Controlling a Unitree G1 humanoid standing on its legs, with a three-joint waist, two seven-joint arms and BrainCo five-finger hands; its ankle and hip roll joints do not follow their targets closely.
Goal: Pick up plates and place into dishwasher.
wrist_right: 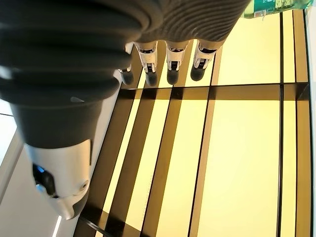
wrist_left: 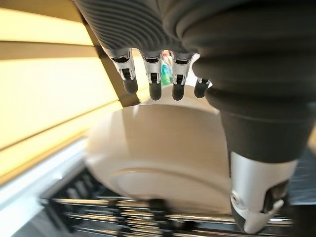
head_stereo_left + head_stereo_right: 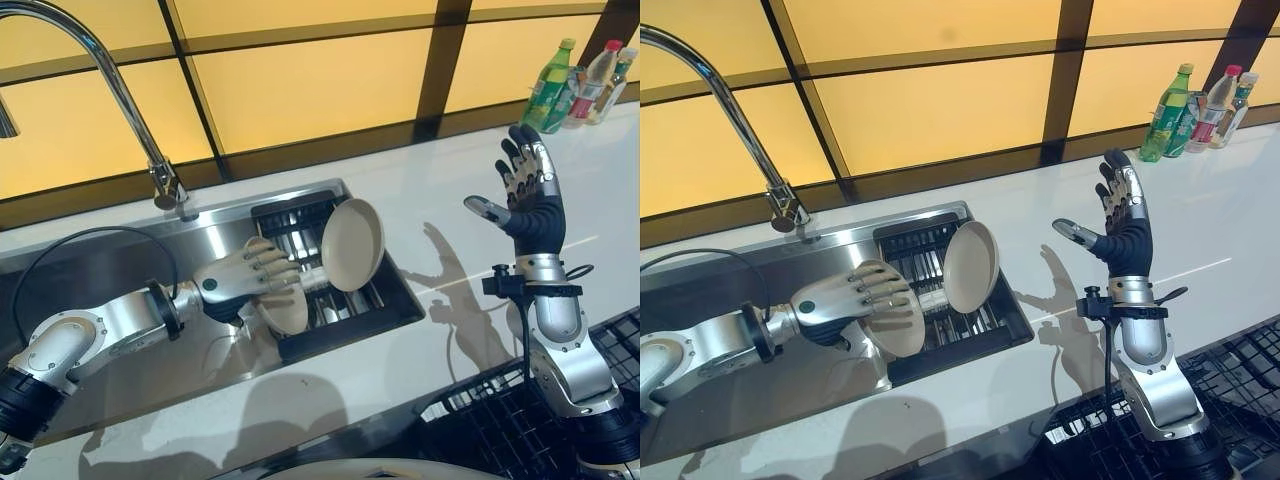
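the task looks early: both plates sit in the rack (image 3: 345, 310) in the sink (image 3: 150, 300), none in the dishwasher basket (image 3: 500, 420) at five o'clock. the left hand (image 3: 240, 280) has its fingers straight out over the face of the near plate (image 3: 285, 312); whether the thumb pinches behind it i can't quite tell. the second plate (image 3: 352, 244) stands on edge just beyond, at one o'clock from the hand. the right hand (image 3: 528, 195) is raised over the counter (image 3: 440, 190), fingers spread, holding nothing. bottles (image 3: 575, 85) stand at the far corner.
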